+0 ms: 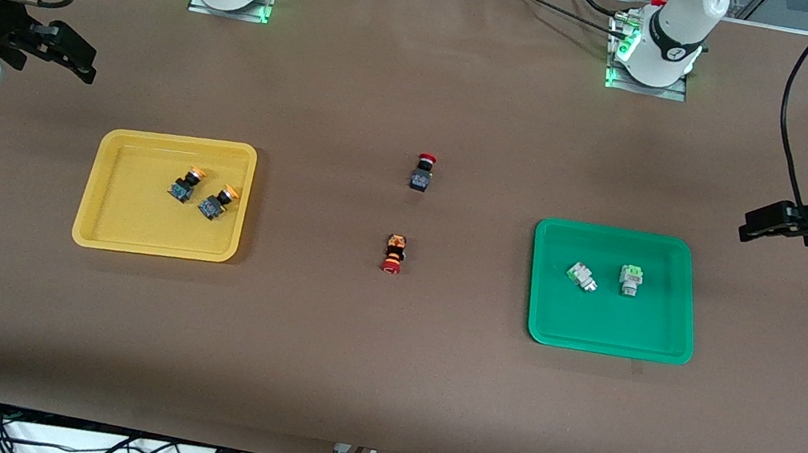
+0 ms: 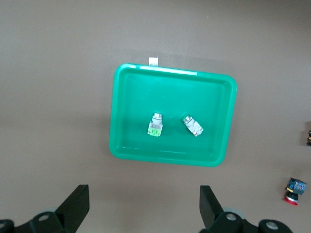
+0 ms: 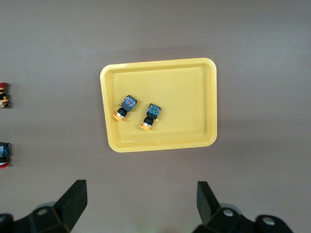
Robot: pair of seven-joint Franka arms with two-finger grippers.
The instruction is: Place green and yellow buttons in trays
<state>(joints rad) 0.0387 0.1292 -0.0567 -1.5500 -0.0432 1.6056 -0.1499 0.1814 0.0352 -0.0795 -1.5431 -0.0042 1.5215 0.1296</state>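
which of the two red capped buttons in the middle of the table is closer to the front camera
The red-capped button with the orange-and-black body. It lies lower in the front view than the red-capped black button, which sits nearer the robots' bases.

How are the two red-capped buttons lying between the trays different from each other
Body: the farther red-capped button has a dark black body, while the nearer red-capped button has an orange-and-black one. Pose: the farther one's cap points toward the robots' bases, the nearer one's toward the front camera. Place: the farther one lies closer to the bases. Shared: both lie on the bare table, outside the yellow tray and green tray.
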